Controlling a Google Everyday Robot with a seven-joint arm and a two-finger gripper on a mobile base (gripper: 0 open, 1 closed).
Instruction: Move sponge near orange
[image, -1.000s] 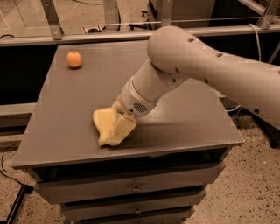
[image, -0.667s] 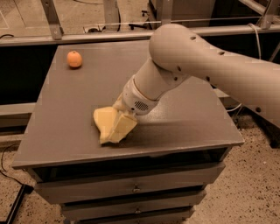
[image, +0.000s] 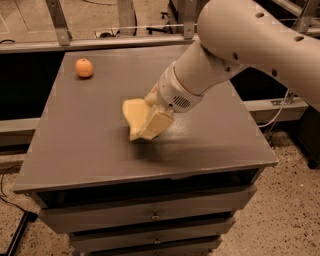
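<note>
Sponge (image: 133, 113): pale yellow foam block, near the middle of the grey tabletop (image: 85, 145), slightly toward the far side. It sits tilted, with one broad face turned toward the left and its lower corner pointing down at the surface. A dark shadow lies directly under that corner. I cannot tell whether the corner touches the tabletop or hangs just above it.

Pincer (image: 150, 128): clamped on the sponge from the right side. One pale yellow finger (image: 159, 121) lies flat across the near face of the block. The other finger is hidden behind the foam. From my seat, finger and foam are close in colour, so the edge between them is hard to trace.

Arm (image: 240, 45): a thick cream-white limb that enters from the upper right and slopes down and left to the wrist. The wrist has a small vent grille just above the pincer.

Orange (image: 84, 67): small and round, resting alone at the far left corner of the tabletop. It is well apart from the sponge, with bare grey surface between them.

Below the tabletop, the front shows stacked drawers (image: 150, 215) with small pulls. Speckled floor (image: 290, 210) lies to the right, and a pale cable (image: 280, 111) hangs by the right edge.
</note>
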